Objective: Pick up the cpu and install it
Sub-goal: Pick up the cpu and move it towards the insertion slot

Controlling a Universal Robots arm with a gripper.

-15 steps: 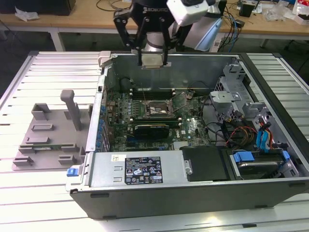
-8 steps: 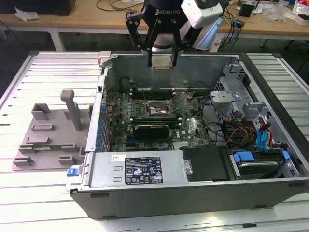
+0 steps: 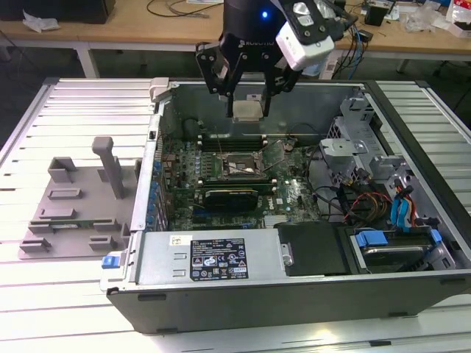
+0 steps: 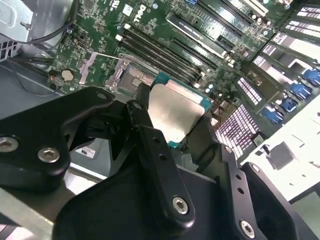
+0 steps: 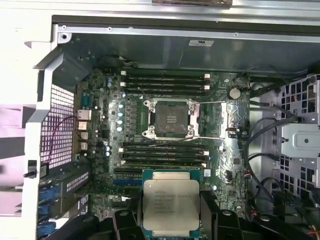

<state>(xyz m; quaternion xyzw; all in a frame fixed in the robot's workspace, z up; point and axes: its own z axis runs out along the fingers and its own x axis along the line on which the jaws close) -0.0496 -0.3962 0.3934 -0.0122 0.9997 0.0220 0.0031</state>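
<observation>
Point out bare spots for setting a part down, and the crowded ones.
Free: slatted table between the fixture and the far edge, and the strip on its near side. Crowded: inside the case, with motherboard, cables and the gripper holding the cpu above.

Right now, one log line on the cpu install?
tool: shut on cpu | position: over open case | socket: empty | install: cpu not seated

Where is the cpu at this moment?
In the exterior view, the cpu is held by the end effector, raised over the open case, apart from the motherboard socket.
</observation>
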